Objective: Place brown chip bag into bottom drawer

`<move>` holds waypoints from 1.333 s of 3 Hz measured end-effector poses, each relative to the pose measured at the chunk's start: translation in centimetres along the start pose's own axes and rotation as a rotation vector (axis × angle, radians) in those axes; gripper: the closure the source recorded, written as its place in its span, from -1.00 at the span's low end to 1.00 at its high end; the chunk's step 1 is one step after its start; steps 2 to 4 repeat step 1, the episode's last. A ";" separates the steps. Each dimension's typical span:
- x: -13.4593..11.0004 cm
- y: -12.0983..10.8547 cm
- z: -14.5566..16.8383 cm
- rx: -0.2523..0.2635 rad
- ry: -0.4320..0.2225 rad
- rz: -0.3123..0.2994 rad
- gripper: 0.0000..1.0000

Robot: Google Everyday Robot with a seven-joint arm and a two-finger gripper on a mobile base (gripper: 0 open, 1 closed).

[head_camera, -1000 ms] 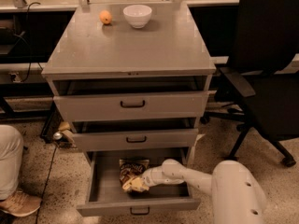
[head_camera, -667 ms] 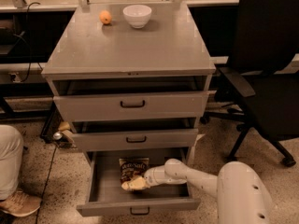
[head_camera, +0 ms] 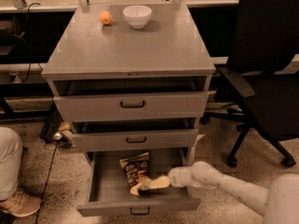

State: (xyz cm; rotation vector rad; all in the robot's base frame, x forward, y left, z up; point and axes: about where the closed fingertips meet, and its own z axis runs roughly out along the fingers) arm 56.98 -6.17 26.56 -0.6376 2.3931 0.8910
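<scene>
The bottom drawer [head_camera: 105, 208] is pulled open under two shallower grey drawers, which also stand slightly open. The brown chip bag [head_camera: 135, 166] lies flat on the drawer's floor, near the middle. My gripper [head_camera: 148, 185] reaches into the drawer from the right, low over the floor, at the bag's near end and touching or nearly touching it. My white arm [head_camera: 219, 181] comes in from the lower right.
A small orange fruit [head_camera: 105, 17] and a white bowl [head_camera: 137, 16] sit at the back of the cabinet top [head_camera: 131, 50]. A black office chair [head_camera: 266, 83] stands close on the right. A person's leg and shoe [head_camera: 11, 181] are at the lower left.
My gripper has risen and drawn back to the right at the bag's near end. The bag stays lying in the bottom drawer.
</scene>
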 end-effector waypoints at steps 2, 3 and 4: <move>1.6 -1.3 -5.0 0.058 -0.001 0.044 -1.00; 1.6 -1.3 -5.0 0.058 -0.001 0.044 -1.00; 1.6 -1.3 -5.0 0.058 -0.001 0.044 -1.00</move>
